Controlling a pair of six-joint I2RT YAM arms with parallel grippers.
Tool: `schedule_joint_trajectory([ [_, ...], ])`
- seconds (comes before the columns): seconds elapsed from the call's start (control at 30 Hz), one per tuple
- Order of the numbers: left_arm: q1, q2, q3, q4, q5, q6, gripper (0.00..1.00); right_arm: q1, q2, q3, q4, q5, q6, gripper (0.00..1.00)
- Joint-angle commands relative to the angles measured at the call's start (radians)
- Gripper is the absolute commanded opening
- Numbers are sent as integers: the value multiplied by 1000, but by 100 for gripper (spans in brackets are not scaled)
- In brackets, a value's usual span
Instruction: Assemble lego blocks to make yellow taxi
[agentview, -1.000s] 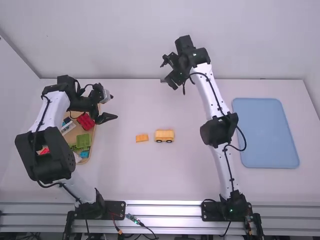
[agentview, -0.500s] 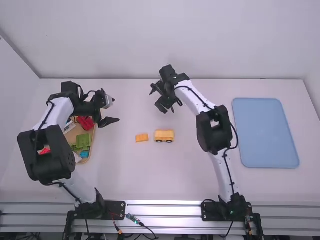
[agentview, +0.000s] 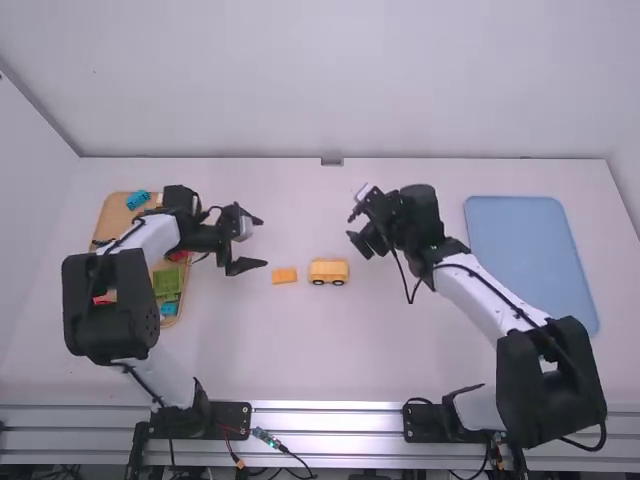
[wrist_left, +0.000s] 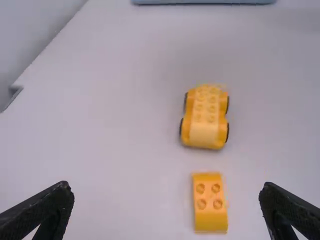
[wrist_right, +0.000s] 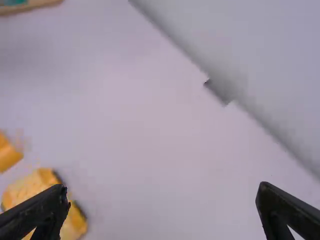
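My left gripper (agentview: 256, 242) stands open and empty, left of a loose yellow-orange block (agentview: 284, 275). Just right of that block, apart from it, is the wheeled yellow car body (agentview: 328, 271). My right gripper (agentview: 358, 223) is open and empty, up and to the right of the car. In the left wrist view, the studded block (wrist_left: 209, 202) lies between the spread fingers of the left gripper (wrist_left: 166, 192), with the car (wrist_left: 205, 117) beyond it. Past the left finger of the right gripper (wrist_right: 162, 195), the car (wrist_right: 72, 224) is partly covered; the block (wrist_right: 7, 153) is at the edge.
A wooden tray (agentview: 117, 209) with several red, green and blue blocks is at the left, partly under the left arm. A blue tray (agentview: 531, 265) lies at the right, beside the right arm. A small grey bracket (agentview: 332, 161) sits at the table's far edge.
My right gripper has come down from the far edge and lately swung right, its arm now bent outward. My left gripper has moved right, closer to the loose block. The block and car have stayed put.
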Motion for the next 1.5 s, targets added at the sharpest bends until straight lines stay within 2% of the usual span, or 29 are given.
schedule_joint_trajectory([
  [0.0, -70, -6, -69, 50, 31, 34, 99, -39, -52, -100, 59, -144, -27, 99],
  [0.1, -116, -6, -149, 167, 39, 32, 99, -79, -62, -193, 135, -309, -144, 99],
  [0.17, -135, -6, -212, 303, 65, -53, 99, -112, -30, -246, 184, -436, -230, 99],
  [0.23, -137, -6, -240, 389, 70, -140, 99, -129, -4, -261, 212, -491, -241, 99],
  [0.27, -135, -6, -279, 523, 57, -278, 99, -150, 42, -266, 249, -559, -246, 99],
  [0.33, -129, -6, -307, 621, 55, -379, 99, -161, 78, -266, 282, -607, -252, 99],
  [0.4, -130, 5, -345, 735, 66, -458, 99, -163, 138, -264, 323, -659, -268, 99],
  [0.47, -138, 17, -362, 774, 56, -461, 99, -156, 180, -260, 354, -673, -267, 99],
  [0.67, -127, 63, -373, 763, 2, -457, 100, -105, 300, -230, 400, -672, -268, 99],
  [0.9, -113, 130, -344, 729, -24, -455, 95, -31, 401, -167, 402, -541, -261, 99],
  [1.03, -116, 172, -285, 621, -17, -370, 91, -10, 474, -109, 400, -597, -258, 99],
  [1.17, -116, 174, -254, 536, -21, -296, 93, -10, 534, -71, 401, -613, -262, 99],
  [1.37, -116, 174, -280, 568, -32, -286, 91, -13, 608, -48, 415, -703, -333, 99],
  [1.47, -116, 174, -284, 578, -67, -307, 88, -31, 647, -52, 471, -764, -336, 99],
])
